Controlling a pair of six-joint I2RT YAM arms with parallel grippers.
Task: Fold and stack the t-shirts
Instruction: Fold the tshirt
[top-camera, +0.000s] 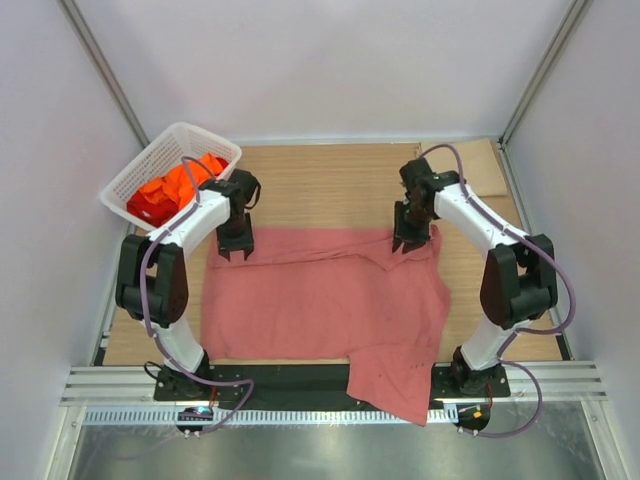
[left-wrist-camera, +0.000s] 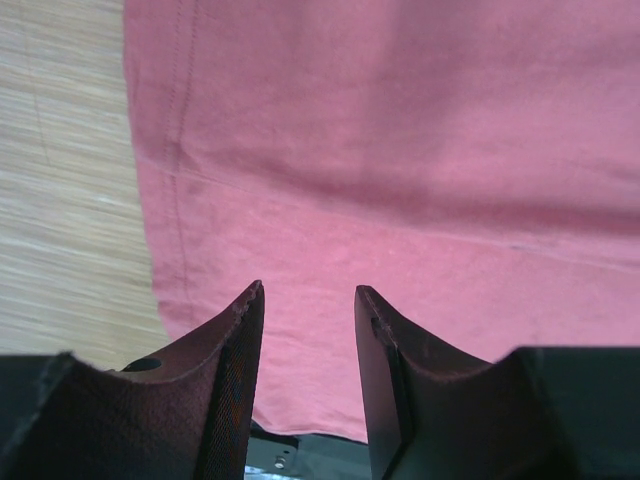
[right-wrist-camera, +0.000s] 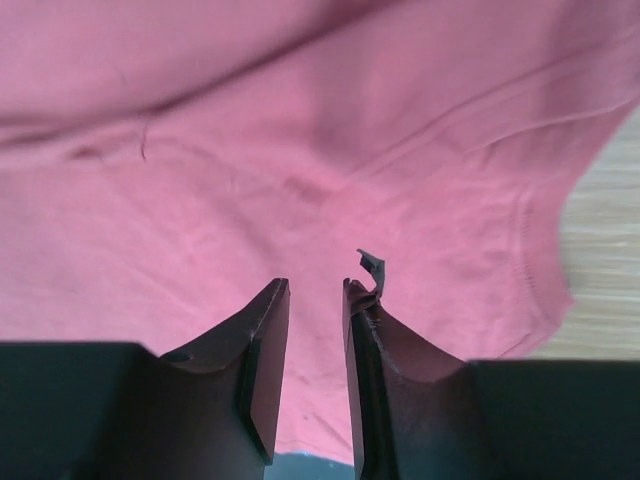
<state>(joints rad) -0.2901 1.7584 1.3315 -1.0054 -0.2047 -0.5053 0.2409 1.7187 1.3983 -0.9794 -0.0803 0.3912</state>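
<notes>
A salmon-pink t-shirt lies spread flat on the wooden table, one part hanging over the near edge at the front right. My left gripper hovers over the shirt's far left corner, open, nothing between its fingers; pink cloth fills the view below it. My right gripper is above the shirt's far right corner, jaws parted a little with only cloth seen beneath the gap. Orange and red t-shirts sit bunched in the white basket.
The basket stands at the far left corner of the table, right beside my left arm. Bare wooden tabletop stretches behind the shirt. Enclosure walls close in on both sides, and a black strip and metal rail run along the near edge.
</notes>
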